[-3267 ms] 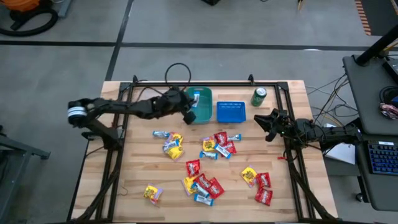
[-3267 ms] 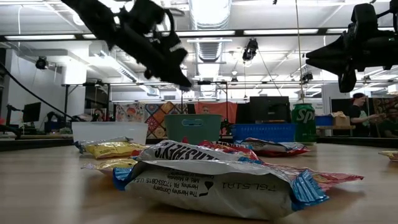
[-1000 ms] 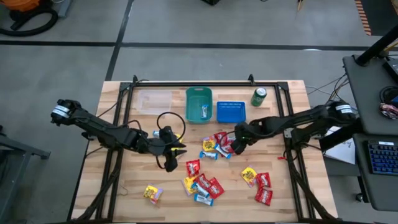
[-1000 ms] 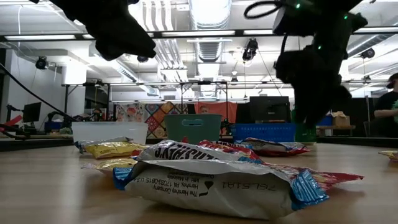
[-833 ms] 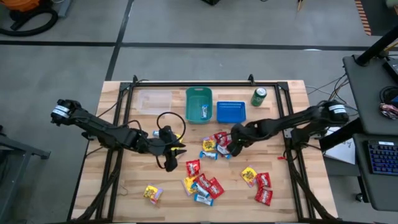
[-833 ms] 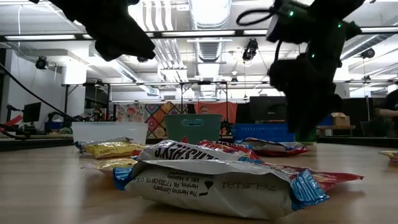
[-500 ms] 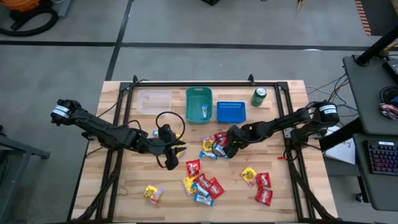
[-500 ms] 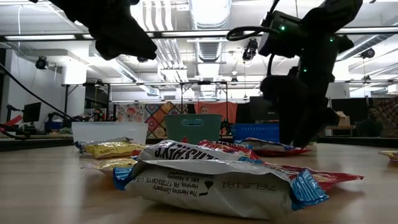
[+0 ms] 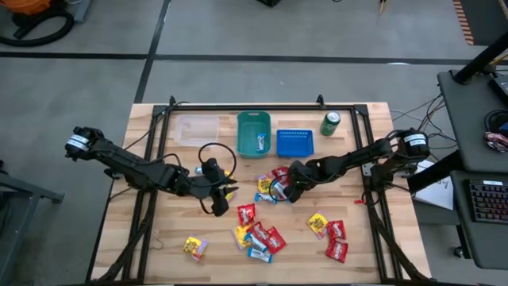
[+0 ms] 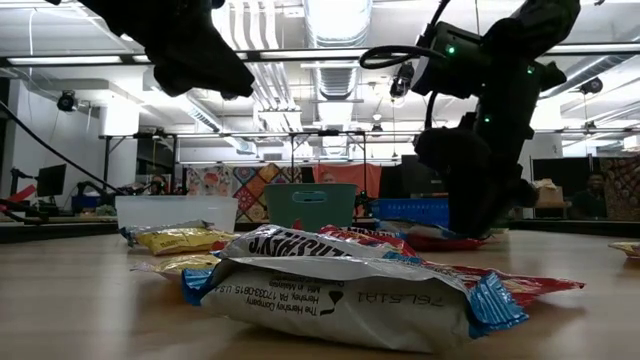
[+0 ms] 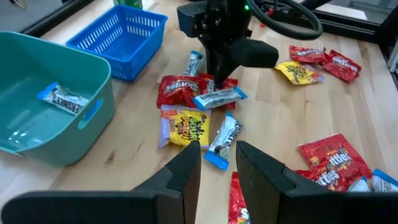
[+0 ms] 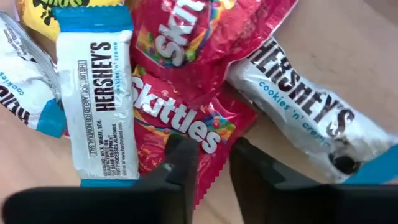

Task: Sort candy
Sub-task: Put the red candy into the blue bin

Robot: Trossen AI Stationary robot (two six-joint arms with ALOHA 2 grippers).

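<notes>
Right gripper (image 12: 207,163), fingers slightly parted around the red Skittles packet's (image 12: 180,118) edge, packet extending toward 12 o'clock

high: overhead, straight down on the table (image 9: 373,246)
low: tabletop level, facing the far bins
left wrist: near, facing candy (image 11: 184,127)
right wrist: very close, same candy cluster

From overhead, the right gripper (image 9: 284,191) covers part of the central candy cluster (image 9: 274,181), and its fingers cannot be made out. At table height, the nearest white wrapper (image 10: 340,290) blocks most candies behind it.
</notes>
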